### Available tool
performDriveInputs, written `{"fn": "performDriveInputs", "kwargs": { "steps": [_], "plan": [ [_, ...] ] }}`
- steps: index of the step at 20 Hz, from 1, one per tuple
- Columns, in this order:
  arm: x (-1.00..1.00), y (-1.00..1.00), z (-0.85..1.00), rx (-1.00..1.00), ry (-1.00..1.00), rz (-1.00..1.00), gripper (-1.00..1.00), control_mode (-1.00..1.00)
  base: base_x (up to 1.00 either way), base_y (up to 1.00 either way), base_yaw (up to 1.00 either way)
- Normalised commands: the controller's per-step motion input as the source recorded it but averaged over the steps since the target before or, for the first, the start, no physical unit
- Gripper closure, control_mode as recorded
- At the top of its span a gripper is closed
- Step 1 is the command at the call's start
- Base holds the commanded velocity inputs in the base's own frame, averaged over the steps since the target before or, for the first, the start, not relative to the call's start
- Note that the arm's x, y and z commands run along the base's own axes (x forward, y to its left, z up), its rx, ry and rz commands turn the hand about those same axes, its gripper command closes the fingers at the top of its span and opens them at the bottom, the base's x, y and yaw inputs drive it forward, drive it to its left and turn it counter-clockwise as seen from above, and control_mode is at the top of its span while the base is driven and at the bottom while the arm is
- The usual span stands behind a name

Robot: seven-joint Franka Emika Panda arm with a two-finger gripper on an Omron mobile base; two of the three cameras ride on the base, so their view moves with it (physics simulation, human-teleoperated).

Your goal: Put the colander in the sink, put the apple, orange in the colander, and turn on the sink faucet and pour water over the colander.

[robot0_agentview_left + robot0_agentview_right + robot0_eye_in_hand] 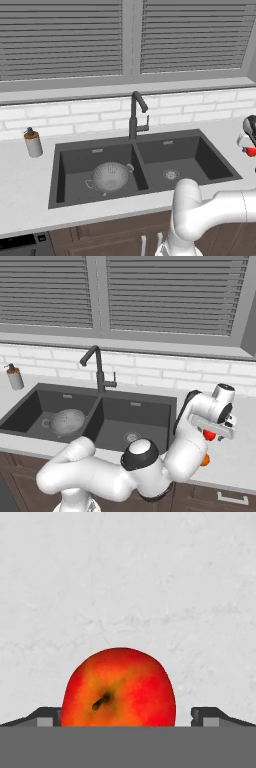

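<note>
Claw [128,717] hangs over the counter [128,577] with its jaws spread wide, one tip on each side of the apple [119,688]. A small gap shows between the right tip and the fruit; the left tip sits just beside it, and contact cannot be told. Beyond the apple the counter lies bare and pale, open room ahead of the claw. From the right base view the claw [216,432] stands over the apple [210,435] just past the sink [150,401] edge, and the orange [205,459] peeks out below it, near the counter's front edge. Well off to the claw's left the colander [110,176] sits in the far basin, beyond the faucet [136,114].
</note>
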Motion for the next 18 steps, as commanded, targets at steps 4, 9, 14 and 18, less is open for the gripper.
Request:
{"fn": "performDriveInputs", "kwargs": {
  "steps": [4,9,14,18],
  "plan": [
    [-0.13,0.00,-0.20,0.00,0.00,0.00,-1.00,-1.00,0.00,0.00,0.00],
    [-0.32,0.00,-0.20,0.00,0.00,0.00,1.00,-1.00,0.00,0.00,0.00],
    [-0.04,0.00,-0.06,0.00,0.00,0.00,1.00,-1.00,0.00,0.00,0.00],
    [-0.14,0.11,0.02,0.00,-0.09,0.00,1.00,-1.00,0.00,0.00,0.00]
  ]
}}
